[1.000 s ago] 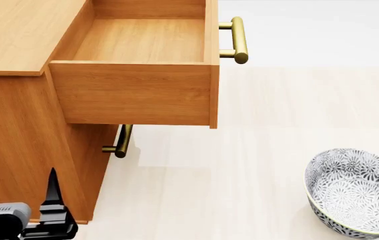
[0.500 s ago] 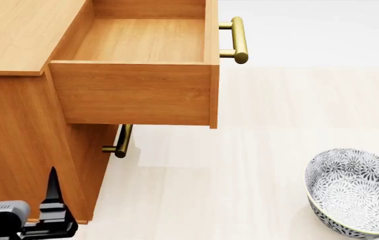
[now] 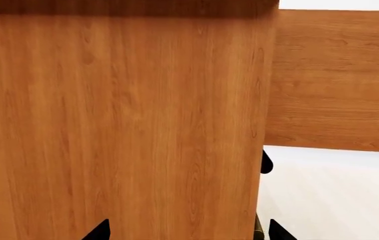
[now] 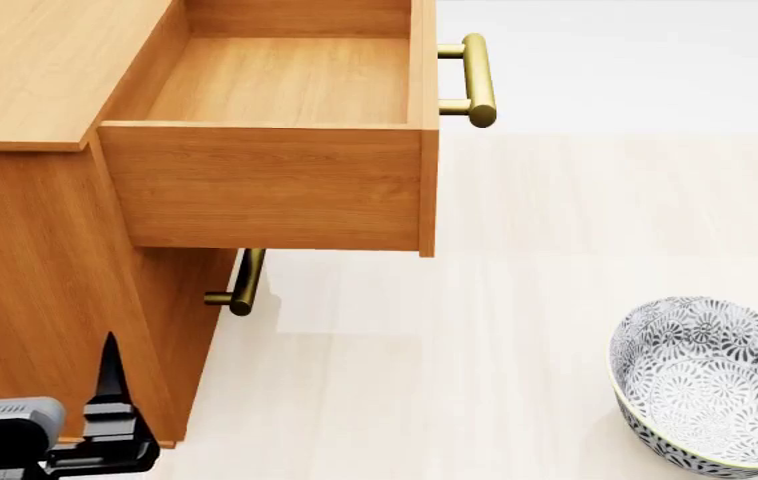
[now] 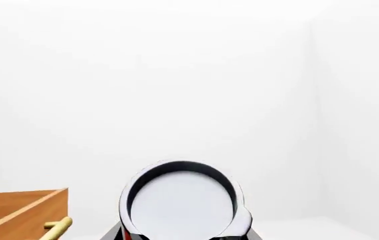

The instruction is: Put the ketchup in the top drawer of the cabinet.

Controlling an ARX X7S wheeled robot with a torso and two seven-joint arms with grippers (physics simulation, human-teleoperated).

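Observation:
The ketchup [image 5: 179, 202] shows in the right wrist view as a tin with a silver lid and a sliver of red label. My right gripper [image 5: 181, 236] is shut on it, with dark fingers on both sides, and is out of the head view. The top drawer [image 4: 272, 180] of the cabinet [image 4: 32, 280] is pulled open and empty, with its brass handle [image 4: 477, 80] at the right. A corner of the drawer [image 5: 16, 212] lies below and to the side of the tin. My left gripper [image 4: 35, 375] is open and empty beside the cabinet's side wall [image 3: 123, 125].
A grey-patterned bowl [image 4: 713, 385] stands on the pale floor at the lower right. The lower drawer's brass handle [image 4: 242, 283] sticks out under the open drawer. The open drawer's side panel [image 3: 336, 80] overhangs the floor.
My left gripper has shifted very slightly to the right at the cabinet's side. The drawer and the bowl have not moved.

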